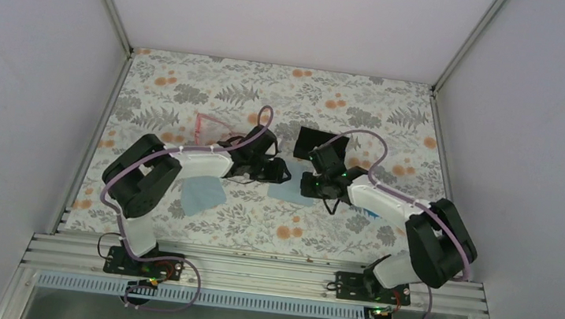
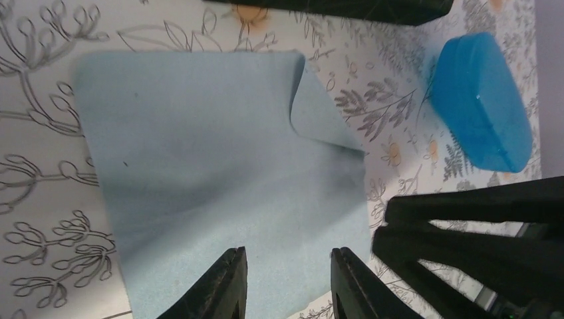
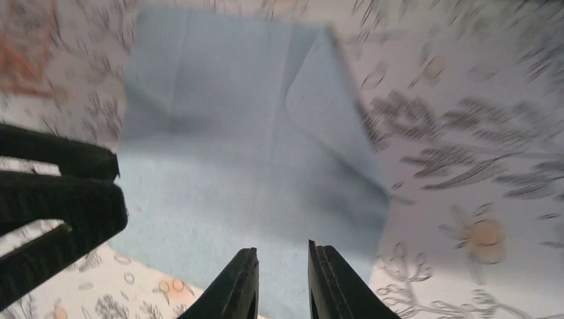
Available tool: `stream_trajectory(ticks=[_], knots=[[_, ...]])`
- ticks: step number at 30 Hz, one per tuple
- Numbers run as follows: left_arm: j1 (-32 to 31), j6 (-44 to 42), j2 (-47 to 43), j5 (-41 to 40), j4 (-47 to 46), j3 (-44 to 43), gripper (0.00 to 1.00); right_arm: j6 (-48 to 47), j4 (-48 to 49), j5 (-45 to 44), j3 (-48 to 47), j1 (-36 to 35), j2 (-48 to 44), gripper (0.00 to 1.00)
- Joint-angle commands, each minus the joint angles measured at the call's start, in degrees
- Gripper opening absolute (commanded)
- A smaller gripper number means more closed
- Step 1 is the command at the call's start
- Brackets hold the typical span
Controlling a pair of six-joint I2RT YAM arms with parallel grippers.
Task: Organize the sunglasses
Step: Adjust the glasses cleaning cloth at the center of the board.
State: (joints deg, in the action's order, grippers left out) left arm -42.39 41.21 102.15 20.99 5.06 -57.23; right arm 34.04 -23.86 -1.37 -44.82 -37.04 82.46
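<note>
Pale blue cloth (image 2: 199,166) under your pincers: left pincer (image 2: 289,259) parted, right pincer (image 3: 283,256) narrowly parted, neither gripping anything; sunglasses (image 1: 205,125) apart on counter (image 1: 192,87).

Place: we read this as a robot test cell in a lab.
Walls: plain white panels (image 1: 20,61) box us in at left, right and top of frame.
Bottom edge: aluminium rail (image 1: 252,271) carrying the left arm (image 1: 142,180) and right arm (image 1: 429,238).
Table: floral printed covering (image 1: 193,79).

Cloth (image 2: 219,166) on table (image 2: 40,199), case (image 2: 482,103) beside.
</note>
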Motion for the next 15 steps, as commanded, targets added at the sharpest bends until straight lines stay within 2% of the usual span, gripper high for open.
stream_trajectory(ticks=[1,15], knots=[[-1.67,0.76,1.32,-1.36,0.25,-0.72,0.33,-2.23,4.2,9.15,2.46,0.21,2.56,0.22],[-5.21,0.62,1.02,-6.63,8.57,4.54,0.32,1.09,6.04,8.79,6.58,-0.97,6.99,0.22]])
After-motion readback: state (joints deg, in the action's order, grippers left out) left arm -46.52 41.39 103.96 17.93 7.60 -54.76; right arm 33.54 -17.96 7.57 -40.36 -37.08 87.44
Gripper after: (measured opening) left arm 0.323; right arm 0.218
